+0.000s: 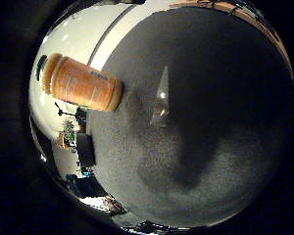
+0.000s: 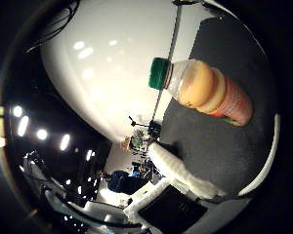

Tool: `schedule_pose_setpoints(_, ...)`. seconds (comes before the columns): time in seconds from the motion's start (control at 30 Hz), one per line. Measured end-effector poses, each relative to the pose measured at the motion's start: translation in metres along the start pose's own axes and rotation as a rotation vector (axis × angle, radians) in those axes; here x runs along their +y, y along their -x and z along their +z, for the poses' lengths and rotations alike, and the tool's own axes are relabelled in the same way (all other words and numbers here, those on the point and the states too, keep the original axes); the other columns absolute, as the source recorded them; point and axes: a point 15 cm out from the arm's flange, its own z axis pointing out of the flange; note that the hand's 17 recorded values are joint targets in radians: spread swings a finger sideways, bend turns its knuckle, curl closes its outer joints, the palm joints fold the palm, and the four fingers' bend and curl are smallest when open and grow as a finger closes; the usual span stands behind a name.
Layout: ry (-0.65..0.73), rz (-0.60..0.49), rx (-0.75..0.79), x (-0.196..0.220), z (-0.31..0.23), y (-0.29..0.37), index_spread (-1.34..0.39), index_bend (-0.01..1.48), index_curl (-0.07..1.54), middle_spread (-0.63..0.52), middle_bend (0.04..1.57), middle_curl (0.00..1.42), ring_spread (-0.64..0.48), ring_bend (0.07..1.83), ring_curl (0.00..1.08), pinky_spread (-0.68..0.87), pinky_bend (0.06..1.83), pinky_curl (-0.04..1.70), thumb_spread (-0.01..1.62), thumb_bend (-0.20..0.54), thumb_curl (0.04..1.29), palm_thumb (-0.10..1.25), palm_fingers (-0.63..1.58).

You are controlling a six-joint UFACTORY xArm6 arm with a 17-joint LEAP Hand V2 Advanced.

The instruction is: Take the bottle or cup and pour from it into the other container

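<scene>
A clear plastic bottle [image 2: 203, 90] of orange juice with a green cap stands on a dark grey mat [image 2: 220, 49], near the mat's edge. It also shows in the little finger side palm view [image 1: 83, 83]. A small clear glass [image 1: 163, 98] stands on the mat [image 1: 216, 88] a short way from the bottle. One white finger of my right hand [image 2: 184, 174] reaches into the thumb side palm view, straight and away from the bottle. The hand holds nothing and is off to the side of both containers.
The mat lies against a white wall or board [image 2: 107, 78]. Beyond the mat's edge is a room with ceiling lights [image 2: 39, 132] and dark equipment [image 1: 83, 147]. The hand's shadow [image 1: 186, 171] falls on the mat past the glass.
</scene>
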Motion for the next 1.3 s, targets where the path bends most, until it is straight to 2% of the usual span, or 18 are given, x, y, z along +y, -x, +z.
schedule_pose_setpoints(0.3,0.031,-0.026,0.000,-0.009,0.022,0.015,-0.19,0.16,0.29,0.06,0.29,0.35,0.13,0.42,0.24,0.35,0.65,0.00,1.04,-0.024,0.32,0.55,0.23)
schedule_pose_setpoints(0.53,0.079,-0.066,-0.010,-0.014,0.054,0.034,-0.18,0.16,0.28,0.01,0.36,0.36,0.08,0.58,0.27,0.32,0.67,-0.01,1.03,-0.017,0.34,0.63,0.41)
schedule_pose_setpoints(0.67,0.104,-0.077,-0.020,-0.014,0.067,0.041,-0.20,0.16,0.27,-0.06,0.45,0.40,-0.02,0.80,0.31,0.16,0.82,-0.01,1.03,-0.012,0.38,0.71,0.65)
schedule_pose_setpoints(0.73,0.111,-0.077,-0.023,-0.013,0.071,0.041,-0.23,0.18,0.28,-0.09,0.51,0.43,-0.08,0.89,0.34,0.03,0.92,-0.01,1.01,-0.012,0.41,0.76,0.81)
schedule_pose_setpoints(0.8,0.127,-0.074,-0.029,-0.009,0.075,0.041,-0.27,0.20,0.31,-0.13,0.60,0.48,-0.14,0.96,0.38,-0.20,1.06,0.03,0.98,-0.012,0.44,0.82,1.06)
schedule_pose_setpoints(0.83,0.132,-0.073,-0.030,-0.008,0.076,0.042,-0.28,0.23,0.34,-0.14,0.63,0.51,-0.15,0.98,0.40,-0.26,1.10,0.05,0.96,-0.016,0.45,0.83,1.15)
schedule_pose_setpoints(0.9,0.142,-0.071,-0.032,-0.007,0.080,0.042,-0.31,0.30,0.40,-0.16,0.72,0.56,-0.17,1.03,0.44,-0.36,1.17,0.10,0.91,-0.018,0.47,0.87,1.20)
schedule_pose_setpoints(0.97,0.146,-0.074,-0.036,-0.006,0.082,0.044,-0.32,0.42,0.47,-0.15,0.81,0.60,-0.18,1.08,0.47,-0.38,1.22,0.15,0.87,-0.022,0.50,0.90,1.23)
schedule_pose_setpoints(1.13,0.148,-0.078,-0.035,-0.007,0.082,0.046,-0.30,0.74,0.67,-0.13,1.01,0.69,-0.18,1.20,0.53,-0.31,1.36,0.28,0.80,-0.016,0.56,0.97,1.25)
schedule_pose_setpoints(1.3,0.152,-0.091,-0.043,-0.008,0.081,0.055,-0.25,0.95,0.77,-0.11,1.19,0.74,-0.20,1.30,0.60,-0.24,1.46,0.38,0.80,-0.012,0.60,1.04,1.17)
